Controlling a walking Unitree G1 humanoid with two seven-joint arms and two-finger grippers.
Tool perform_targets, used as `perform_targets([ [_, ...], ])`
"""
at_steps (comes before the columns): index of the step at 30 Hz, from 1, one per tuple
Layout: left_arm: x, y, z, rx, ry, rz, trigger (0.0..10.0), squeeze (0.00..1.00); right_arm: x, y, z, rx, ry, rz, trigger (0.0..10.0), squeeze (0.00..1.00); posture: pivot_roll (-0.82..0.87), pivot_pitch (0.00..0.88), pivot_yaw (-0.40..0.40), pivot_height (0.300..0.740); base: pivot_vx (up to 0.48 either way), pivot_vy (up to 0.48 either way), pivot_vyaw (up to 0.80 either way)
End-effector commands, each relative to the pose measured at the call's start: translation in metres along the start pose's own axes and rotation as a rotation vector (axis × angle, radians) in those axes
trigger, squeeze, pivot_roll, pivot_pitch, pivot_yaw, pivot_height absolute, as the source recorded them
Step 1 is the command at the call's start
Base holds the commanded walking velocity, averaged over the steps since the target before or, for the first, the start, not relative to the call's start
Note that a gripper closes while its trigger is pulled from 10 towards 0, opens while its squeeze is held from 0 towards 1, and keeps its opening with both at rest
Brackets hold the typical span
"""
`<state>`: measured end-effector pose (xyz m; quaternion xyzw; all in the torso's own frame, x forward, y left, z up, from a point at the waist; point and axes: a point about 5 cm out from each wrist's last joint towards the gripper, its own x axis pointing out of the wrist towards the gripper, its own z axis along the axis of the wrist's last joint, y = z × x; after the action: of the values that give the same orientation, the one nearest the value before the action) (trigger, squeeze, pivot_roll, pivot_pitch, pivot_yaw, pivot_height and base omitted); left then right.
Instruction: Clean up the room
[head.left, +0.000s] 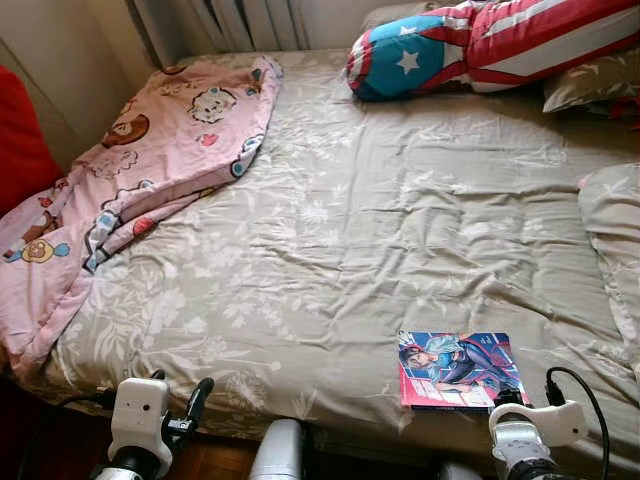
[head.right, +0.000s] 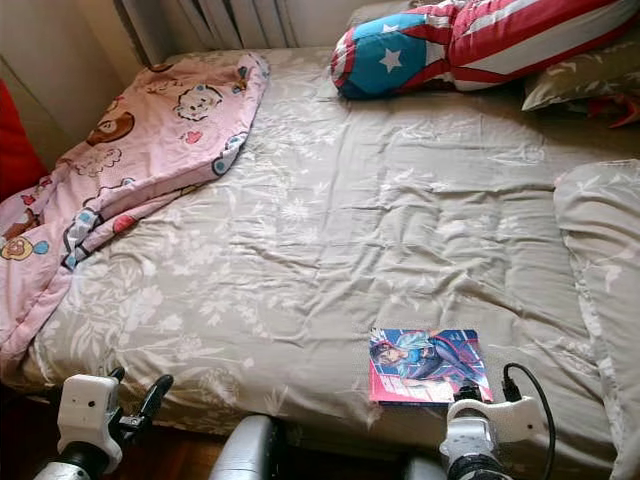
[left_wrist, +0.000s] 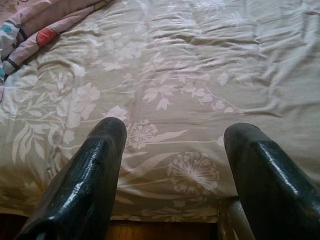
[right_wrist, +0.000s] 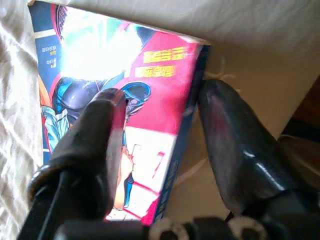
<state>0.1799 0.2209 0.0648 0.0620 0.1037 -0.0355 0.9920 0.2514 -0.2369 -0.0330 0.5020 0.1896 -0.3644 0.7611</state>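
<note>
**Book at the near edge, right hand closing in**

My right hand (right_wrist: 160, 107) sits at the near right edge of the bed (head.left: 330, 230), fingers spread and straddling the spine edge of the glossy comic-cover paperback with a red and blue front (head.left: 458, 369). One finger (right_wrist: 95, 145) lies over the cover, the other beside the spine; nothing gripped yet. Step in hand, as I judge it: picking the book up. Next calls for closing across the spine and lifting straight off the grey floral sheet.

My left hand (left_wrist: 172, 150) hovers open and empty off the near left edge.

Open room: wide bare sheet mid-bed. Pink cartoon-print blanket (head.left: 150, 150) bunched far left; star-and-stripe pillow (head.left: 470, 45) far right.
</note>
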Motion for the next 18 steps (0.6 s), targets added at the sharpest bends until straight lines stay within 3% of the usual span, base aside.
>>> perform_targets([
  [1,-0.003,0.002,-0.007,0.009,0.036,0.005,10.0,0.00,-0.001,-0.005,-0.006,-0.012,0.024,-0.016,10.0,0.00,0.24,0.164,0.118,0.648,0.000,0.000,0.00],
  [15,0.004,0.000,-0.010,0.008,0.040,0.001,10.0,0.00,-0.006,-0.014,-0.022,-0.023,0.073,-0.022,10.0,0.00,0.23,0.138,0.110,0.648,0.000,0.000,0.00],
  [17,0.009,0.000,-0.012,0.006,0.040,0.004,10.0,0.00,-0.005,-0.010,-0.021,-0.038,0.057,0.023,10.0,0.00,0.22,0.128,0.105,0.648,0.000,0.000,0.00],
  [18,0.012,0.000,-0.014,-0.002,0.043,0.013,10.0,0.00,-0.005,-0.006,-0.019,-0.104,0.045,0.060,10.0,0.00,0.21,0.117,0.099,0.648,0.000,0.000,0.00],
])
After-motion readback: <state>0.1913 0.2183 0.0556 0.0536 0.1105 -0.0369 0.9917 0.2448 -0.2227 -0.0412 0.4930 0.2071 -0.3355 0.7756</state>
